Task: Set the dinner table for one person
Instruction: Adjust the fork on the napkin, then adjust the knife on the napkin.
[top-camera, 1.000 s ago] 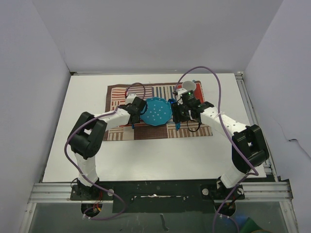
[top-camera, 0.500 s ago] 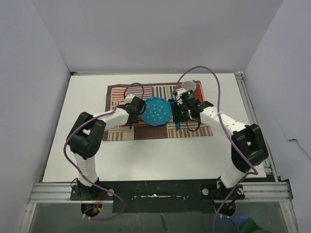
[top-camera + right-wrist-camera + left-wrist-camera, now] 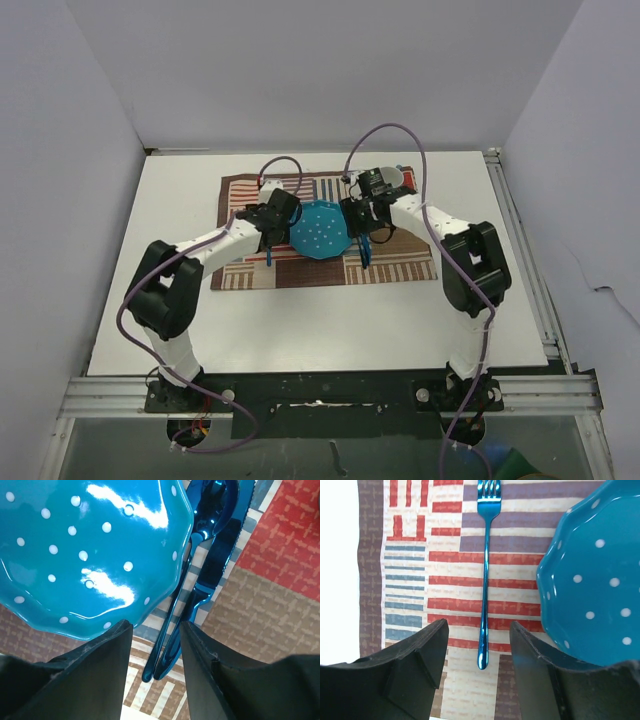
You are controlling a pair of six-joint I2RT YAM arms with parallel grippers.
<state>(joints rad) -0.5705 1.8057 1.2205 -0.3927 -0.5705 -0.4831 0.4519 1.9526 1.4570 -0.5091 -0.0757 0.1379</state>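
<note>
Place setting for one, late stage, on the table (image 3: 180, 300), which stretches beneath and well beyond both claws. The left claw (image 3: 479, 626) hangs spread and empty above the handle end of the fork (image 3: 485, 570). The dotted blue plate (image 3: 590, 580) lies just to its right, on the striped mat (image 3: 410, 580). The right claw (image 3: 155, 626) is likewise parted and pinches nothing. Below it, the handle ends of the spoon (image 3: 170, 610) and knife (image 3: 220, 545) lie touching, with the plate just to its left. A white cup (image 3: 398, 176) sits beyond this claw, partly hidden by the wrist. The setting looks nearly complete, and the step in hand appears to be a last check of the cutlery. The next move calls either for parting spoon from knife or for lifting both claws straight up without snagging a handle. Compared with a second earlier, the right arm's elbow has drawn inward and its wrist now covers more of the cup. The left claw has shifted slightly away from the plate, which has not moved.
</note>
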